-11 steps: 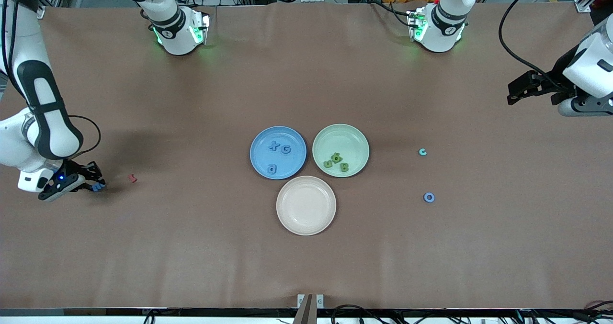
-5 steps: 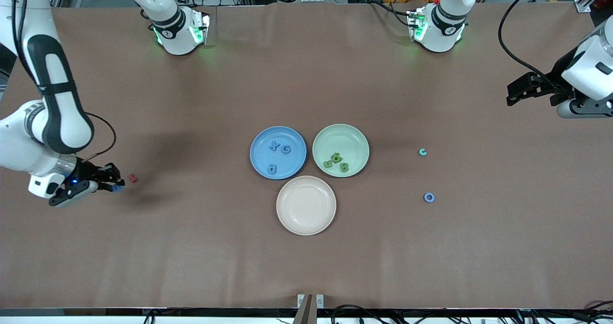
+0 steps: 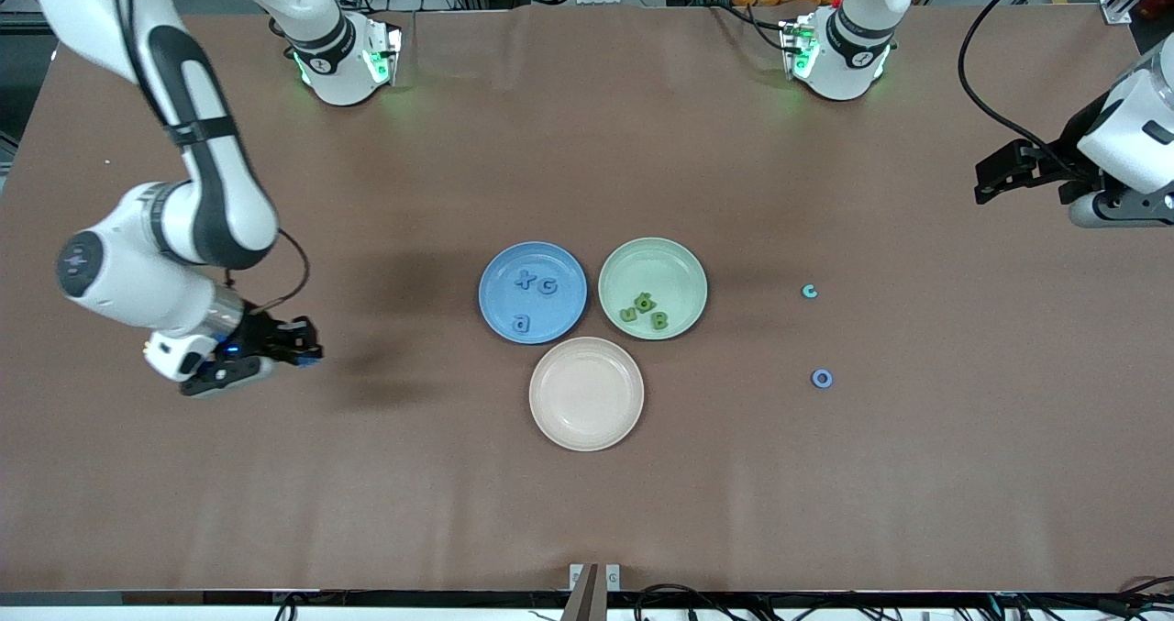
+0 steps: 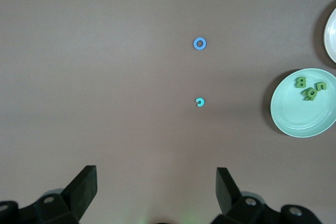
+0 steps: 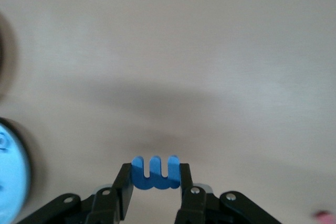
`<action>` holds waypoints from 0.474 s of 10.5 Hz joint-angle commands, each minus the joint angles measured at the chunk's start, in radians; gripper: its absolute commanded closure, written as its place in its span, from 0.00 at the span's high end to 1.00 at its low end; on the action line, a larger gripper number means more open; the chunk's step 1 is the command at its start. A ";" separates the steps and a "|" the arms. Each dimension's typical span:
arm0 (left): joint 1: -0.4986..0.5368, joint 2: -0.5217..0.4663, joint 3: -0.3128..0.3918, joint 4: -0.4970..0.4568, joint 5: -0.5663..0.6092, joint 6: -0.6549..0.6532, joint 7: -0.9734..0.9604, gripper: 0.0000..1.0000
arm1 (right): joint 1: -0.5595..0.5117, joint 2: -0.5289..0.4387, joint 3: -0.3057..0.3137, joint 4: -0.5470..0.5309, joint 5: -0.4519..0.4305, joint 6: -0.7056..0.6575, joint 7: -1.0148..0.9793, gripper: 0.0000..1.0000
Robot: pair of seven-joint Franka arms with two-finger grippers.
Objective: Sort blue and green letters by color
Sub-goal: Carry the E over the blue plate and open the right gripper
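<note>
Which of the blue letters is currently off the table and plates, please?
The blue E, clamped in the right tool above bare table; three other blue letters lie in the blue plate and the blue ring-shaped one on the table.

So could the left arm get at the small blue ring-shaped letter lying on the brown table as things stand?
Probably yes. The left gripper is open and holds nothing, and the blue ring-shaped letter lies alone on the table's left-arm end, with only the small teal letter near it and nothing over it.

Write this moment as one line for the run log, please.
right gripper: shut on blue letter E, over table | left gripper: open, waiting | blue plate: three letters | green plate: three letters
</note>
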 commanded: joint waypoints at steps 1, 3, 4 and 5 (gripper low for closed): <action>-0.001 -0.004 0.000 0.000 0.025 0.005 0.021 1.00 | 0.285 -0.024 -0.116 -0.030 0.015 0.012 0.242 0.37; 0.002 -0.004 0.000 -0.003 0.027 0.005 0.021 1.00 | 0.408 -0.001 -0.136 -0.025 0.015 0.021 0.350 0.37; 0.005 -0.004 0.000 -0.003 0.027 0.003 0.024 1.00 | 0.465 0.011 -0.138 -0.024 0.014 0.024 0.387 0.37; 0.005 -0.004 0.000 -0.002 0.027 0.003 0.022 1.00 | 0.514 0.031 -0.138 -0.012 0.014 0.037 0.422 0.37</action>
